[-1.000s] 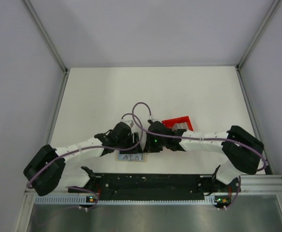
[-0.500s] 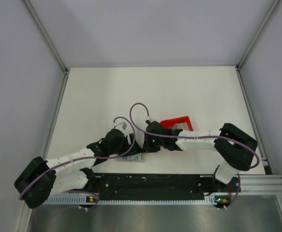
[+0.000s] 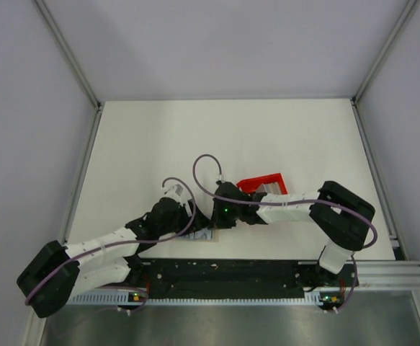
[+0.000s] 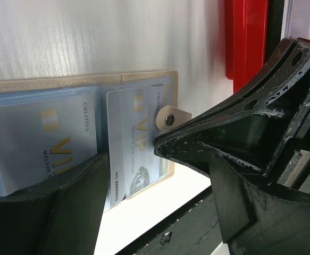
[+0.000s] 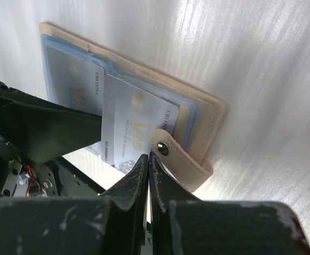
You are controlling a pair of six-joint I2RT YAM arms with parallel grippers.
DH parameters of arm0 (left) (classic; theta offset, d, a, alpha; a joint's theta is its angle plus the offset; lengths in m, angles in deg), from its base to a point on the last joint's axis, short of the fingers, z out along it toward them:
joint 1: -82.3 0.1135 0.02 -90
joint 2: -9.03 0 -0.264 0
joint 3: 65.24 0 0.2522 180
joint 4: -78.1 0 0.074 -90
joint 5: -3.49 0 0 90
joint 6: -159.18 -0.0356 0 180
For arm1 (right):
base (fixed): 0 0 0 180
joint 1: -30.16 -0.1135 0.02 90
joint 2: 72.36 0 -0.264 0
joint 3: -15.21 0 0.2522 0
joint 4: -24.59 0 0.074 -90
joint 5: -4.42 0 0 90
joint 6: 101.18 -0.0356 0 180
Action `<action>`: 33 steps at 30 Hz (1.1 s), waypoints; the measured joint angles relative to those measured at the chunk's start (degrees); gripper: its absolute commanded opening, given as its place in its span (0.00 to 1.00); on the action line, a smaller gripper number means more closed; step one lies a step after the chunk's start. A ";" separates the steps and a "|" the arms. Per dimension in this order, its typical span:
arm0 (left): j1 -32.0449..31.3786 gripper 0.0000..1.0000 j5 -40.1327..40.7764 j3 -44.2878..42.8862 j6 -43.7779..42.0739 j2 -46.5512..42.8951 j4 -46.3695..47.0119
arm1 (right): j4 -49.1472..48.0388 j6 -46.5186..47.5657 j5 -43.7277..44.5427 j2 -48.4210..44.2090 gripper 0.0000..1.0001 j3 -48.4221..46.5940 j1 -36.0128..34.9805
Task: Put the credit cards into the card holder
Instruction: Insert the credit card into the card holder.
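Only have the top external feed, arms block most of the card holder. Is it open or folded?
Observer: Open flat; the card holder shows one pale blue card seated in a pocket.
Operator: Second card?
Observer: The other card lies skewed at the neighbouring pocket, its near edge within the holder's border.
Operator: Right gripper?
Observer: The right gripper is shut, tips at that card's edge beside the snap strap.

Bright, even light (wrist foregrounds blurred).
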 measured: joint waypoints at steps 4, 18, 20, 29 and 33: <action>-0.02 0.78 0.31 -2.64 -1.86 0.66 -4.44 | 1.66 -0.26 0.81 0.02 0.00 -0.63 -0.11; -0.07 0.76 1.09 -5.44 -5.77 0.28 -11.39 | 1.99 -0.81 0.70 0.96 0.07 -1.66 -0.11; -0.07 0.76 -0.11 -5.44 -5.68 1.66 -9.86 | 2.43 -0.35 1.27 0.28 0.09 -1.51 -0.17; -0.07 0.75 -1.14 -5.44 -5.79 2.75 -8.50 | 10.43 1.44 10.36 -11.17 0.11 0.76 -0.02; -0.04 0.73 -1.20 -5.44 -5.79 2.75 -8.50 | 12.17 1.42 11.06 -11.02 0.11 1.25 0.07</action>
